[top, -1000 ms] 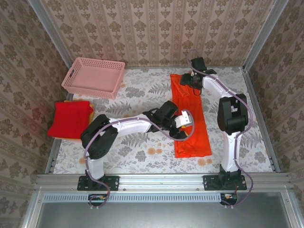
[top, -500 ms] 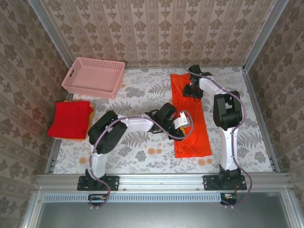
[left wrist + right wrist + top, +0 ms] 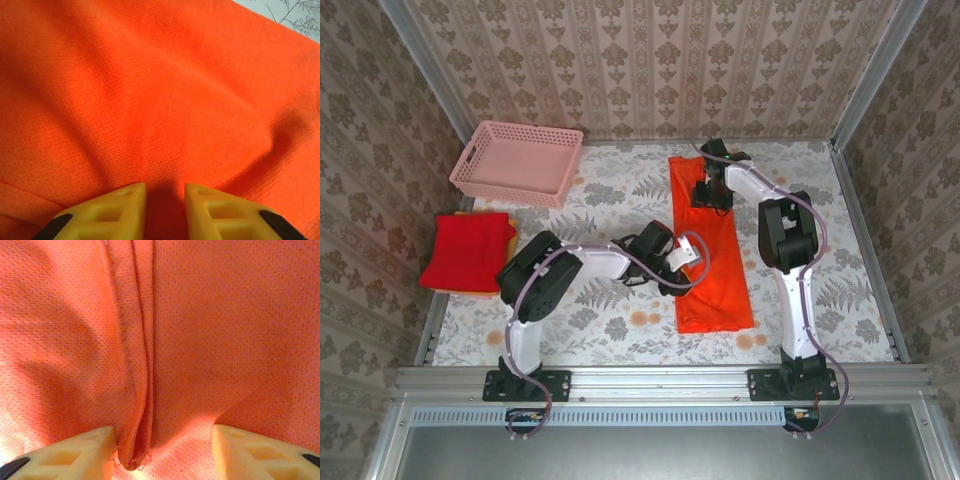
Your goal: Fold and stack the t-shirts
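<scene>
**Top view:** The orange t-shirt (image 3: 720,290), a long strip running from 12 to 6 o'clock on the desk (image 3: 620,200), has slid a little toward 9 o'clock over the past second, with both its ends moving together. Both arms have travelled with it, and both pairs of fingers have narrowed on the way. The left fingers (image 3: 688,252) sit at the strip's 9 o'clock edge, nearer its 6 o'clock end. The right fingers (image 3: 706,190) are down near its 12 o'clock end. On that evidence the strip is being shifted or squared up ahead of its next fold, not yet folded across. The red t-shirt (image 3: 468,250) lies folded at the desk's 9 o'clock edge, well apart from the orange one. The pink basket (image 3: 505,190) stands just beyond it toward 11 o'clock, and the stack already has a yellow-orange piece under the red one.

**Left wrist:** The two yellow left fingers (image 3: 120,210) point to 12 o'clock with only a narrow gap between them, close over the orange t-shirt (image 3: 160,100). The fabric wrinkles away toward 3 o'clock. The tips seem to rest on the cloth, but whether they nip a pinch of it cannot be told from this angle. A sliver of desk (image 3: 300,15) shows at 1 o'clock.

**Right wrist:** The right fingers (image 3: 70,452) stand about half open, down on the orange t-shirt (image 3: 225,315). Between them a hemmed ridge of cloth (image 3: 136,390) runs from 12 to 6 o'clock, bunched against the 9 o'clock finger. The 3 o'clock finger meets flat fabric, and nothing is clamped.
</scene>
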Robot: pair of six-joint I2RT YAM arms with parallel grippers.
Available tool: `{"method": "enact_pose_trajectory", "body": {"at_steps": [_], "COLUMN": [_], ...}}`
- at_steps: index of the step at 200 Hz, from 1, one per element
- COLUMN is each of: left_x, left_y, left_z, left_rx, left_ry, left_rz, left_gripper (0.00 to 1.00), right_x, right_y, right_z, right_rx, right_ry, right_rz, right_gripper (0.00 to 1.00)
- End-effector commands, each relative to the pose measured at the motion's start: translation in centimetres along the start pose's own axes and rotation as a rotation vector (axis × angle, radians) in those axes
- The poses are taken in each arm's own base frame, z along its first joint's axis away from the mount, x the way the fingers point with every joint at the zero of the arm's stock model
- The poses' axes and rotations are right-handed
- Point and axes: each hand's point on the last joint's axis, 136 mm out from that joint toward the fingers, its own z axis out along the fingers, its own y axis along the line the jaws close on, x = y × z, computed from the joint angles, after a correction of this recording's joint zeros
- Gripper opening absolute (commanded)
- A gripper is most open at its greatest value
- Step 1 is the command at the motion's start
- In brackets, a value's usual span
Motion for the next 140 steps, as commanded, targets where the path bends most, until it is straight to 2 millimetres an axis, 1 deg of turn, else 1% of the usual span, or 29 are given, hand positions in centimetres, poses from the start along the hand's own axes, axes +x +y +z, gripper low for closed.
{"method": "enact_pose_trajectory", "body": {"at_steps": [1,43,65,85,113,140], "left_x": [3.5,5.1,5.5,6.3,7.2,7.0], "left_y": [1.0,1.5,1.9,2.3,4.0,5.6], "left_z": [-1.2,-2.9,-3.4,-3.9,-5.4,-6.5], "left_rx": [-0.05,-0.078,-0.094,-0.105,-0.149,-0.17], "left_ry": [0.072,0.076,0.087,0.091,0.082,0.077], "left_rz": [-0.102,-0.129,-0.142,-0.162,-0.204,-0.23], "left_gripper": [0.28,0.28,0.28,0.28,0.28,0.28], "right_x": [1.3,0.8,0.5,0.0,-0.9,-2.0], "right_y": [1.4,4.0,4.7,5.3,5.6,5.7], "right_z": [1.2,1.8,2.3,2.3,2.4,2.7], "right_rx": [-0.017,-0.039,-0.063,-0.076,-0.077,-0.079], "right_ry": [0.064,0.06,0.063,0.061,0.037,0.026], "right_rz": [0.014,-0.019,-0.012,-0.011,-0.008,0.004], "right_gripper": [0.53,0.53,0.53,0.54,0.53,0.53]}}
